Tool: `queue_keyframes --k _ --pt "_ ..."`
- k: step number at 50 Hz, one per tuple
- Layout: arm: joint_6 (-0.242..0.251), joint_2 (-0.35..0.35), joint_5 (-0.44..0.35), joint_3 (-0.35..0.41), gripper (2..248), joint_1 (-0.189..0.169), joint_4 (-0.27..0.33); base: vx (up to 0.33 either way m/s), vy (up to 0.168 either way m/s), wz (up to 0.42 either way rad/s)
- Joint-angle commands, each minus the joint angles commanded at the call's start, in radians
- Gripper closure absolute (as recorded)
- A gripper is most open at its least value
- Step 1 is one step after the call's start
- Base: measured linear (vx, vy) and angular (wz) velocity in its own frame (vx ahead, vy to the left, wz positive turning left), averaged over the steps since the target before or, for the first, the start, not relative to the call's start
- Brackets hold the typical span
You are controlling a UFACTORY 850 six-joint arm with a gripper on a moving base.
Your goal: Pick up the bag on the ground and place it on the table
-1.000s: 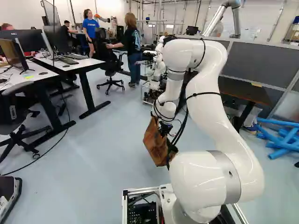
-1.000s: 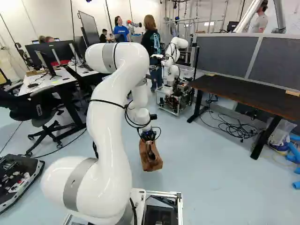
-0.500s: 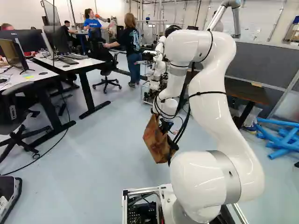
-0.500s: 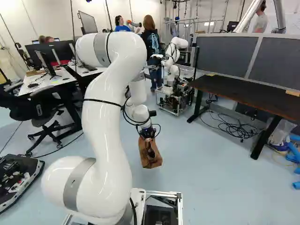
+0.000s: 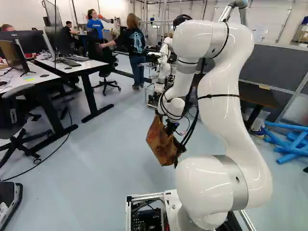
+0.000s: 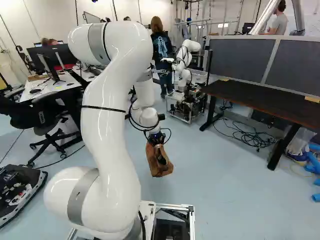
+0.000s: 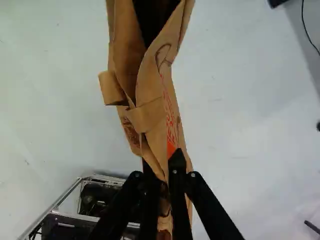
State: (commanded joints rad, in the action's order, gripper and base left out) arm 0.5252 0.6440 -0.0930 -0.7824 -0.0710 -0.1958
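I have the gripper [image 6: 160, 156] clenched on the bag [image 5: 160, 143], one black finger on each side of the brown paper in my wrist view. The bag hangs from my arm [image 5: 216, 103], ahead of the base [image 5: 150, 196], and looks to be up off the floor [image 6: 220, 180]. From the left base view I see it tilted, its lower end leaning toward the right of that view; in the right base view it sits near the middle, just beyond the arm's big white curve. Looking along the fingers, I can see creased paper, a folded flap, orange-red print down one side and a dark opening at the end farthest from my grip. I can't see inside it. The dark table [image 6: 260, 102] is at the right of the right base view, well apart from the bag, with a small tan piece [image 6: 312, 99] on its top by the edge. Loose cables [image 6: 255, 138] lie on the floor beneath that table, and a grey partition [image 6: 242, 57] runs behind it. Farther ahead I make out another robot [image 6: 184, 56], white, on its own wheeled frame. At the left of the left base view I have white desks [image 5: 79, 67] with monitors [image 5: 29, 42] on them, and at the right of it blue tubes [image 5: 288, 144] heaped on the floor
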Motion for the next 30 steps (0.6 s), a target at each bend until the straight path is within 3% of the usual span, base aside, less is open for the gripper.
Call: queue_keyframes --k 30 --pt "0.0 -0.117 0.18 0.041 223 0.006 -0.045 0.0 0.0 0.0"
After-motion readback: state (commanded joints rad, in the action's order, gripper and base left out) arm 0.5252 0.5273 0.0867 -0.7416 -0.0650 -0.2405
